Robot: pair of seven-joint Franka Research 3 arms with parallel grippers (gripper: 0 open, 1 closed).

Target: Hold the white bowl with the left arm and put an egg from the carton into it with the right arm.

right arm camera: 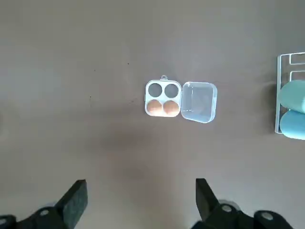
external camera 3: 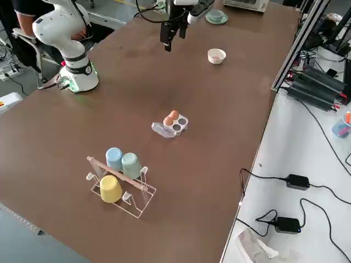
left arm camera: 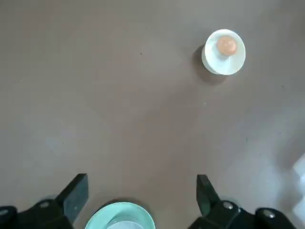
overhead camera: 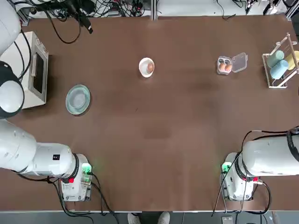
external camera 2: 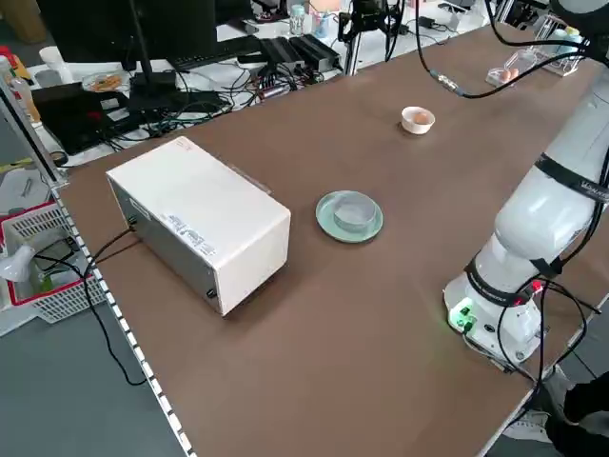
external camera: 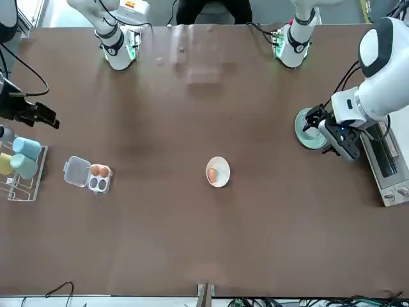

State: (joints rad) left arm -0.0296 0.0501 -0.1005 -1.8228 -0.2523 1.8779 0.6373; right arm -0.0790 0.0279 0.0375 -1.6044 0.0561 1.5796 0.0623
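Shows the white bowl (overhead camera: 146, 67) upright on the brown table (overhead camera: 154, 126), toward the far side from the robot and a little left of the middle, with a single tan-brown egg (left arm camera: 227, 46) lying inside, against the wall. Holds two more tan-brown eggs (right arm camera: 162, 107) in the carton (right arm camera: 163, 98), off to the right of the bowl and well apart from it, side by side in the two cups nearer the robot, with the clear lid (right arm camera: 199, 102) folded open toward the right. Has the left gripper (left arm camera: 143, 177) raised above the table on the left, near the pale green dish (external camera 2: 349, 217), fingers spread wide with nothing between them, apart from the bowl. Has the right gripper (right arm camera: 142, 182) raised above the table on the right, likewise open and holding nothing. Beyond the carton, farther right, stands a white rack (external camera 3: 125, 186) with a blue, a green and a yellow cup (external camera 3: 111, 189) on it. On the left, places a translucent dish (external camera 2: 355, 210) within the pale green one, and a white oven (external camera 2: 202, 221) closer to the table's left edge. Between the arm bases, shows a person's legs (external camera: 214, 11) at the robot's side of the table.
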